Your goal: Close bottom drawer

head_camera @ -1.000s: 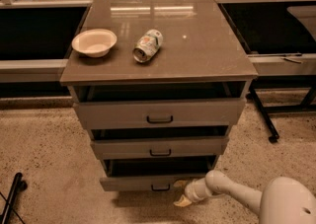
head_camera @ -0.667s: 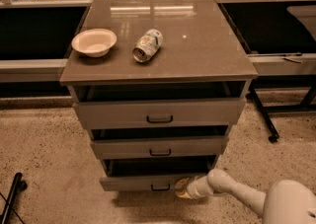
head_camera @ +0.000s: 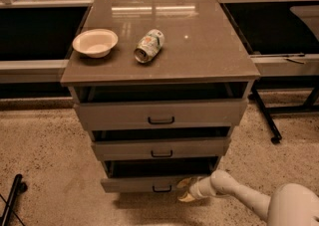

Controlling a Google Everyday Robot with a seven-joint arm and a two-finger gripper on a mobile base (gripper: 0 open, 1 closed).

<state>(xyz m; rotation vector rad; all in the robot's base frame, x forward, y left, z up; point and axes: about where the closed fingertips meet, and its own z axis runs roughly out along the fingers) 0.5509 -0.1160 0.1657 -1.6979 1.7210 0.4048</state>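
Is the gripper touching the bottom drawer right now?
Cannot tell. In the camera view the gripper overlaps the bottom drawer at the right end of its front, but neither contact nor gap shows plainly.

The desk (head_camera: 204,46) carried a white bowl (head_camera: 95,42) and a can (head_camera: 149,46) on its side nearby; the gripper (head_camera: 185,190) sat by the bottom drawer (head_camera: 134,184).

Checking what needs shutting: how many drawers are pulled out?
3: the top drawer, the middle drawer below it, and the bottom drawer. The gripper is at the bottom drawer's front, right side.
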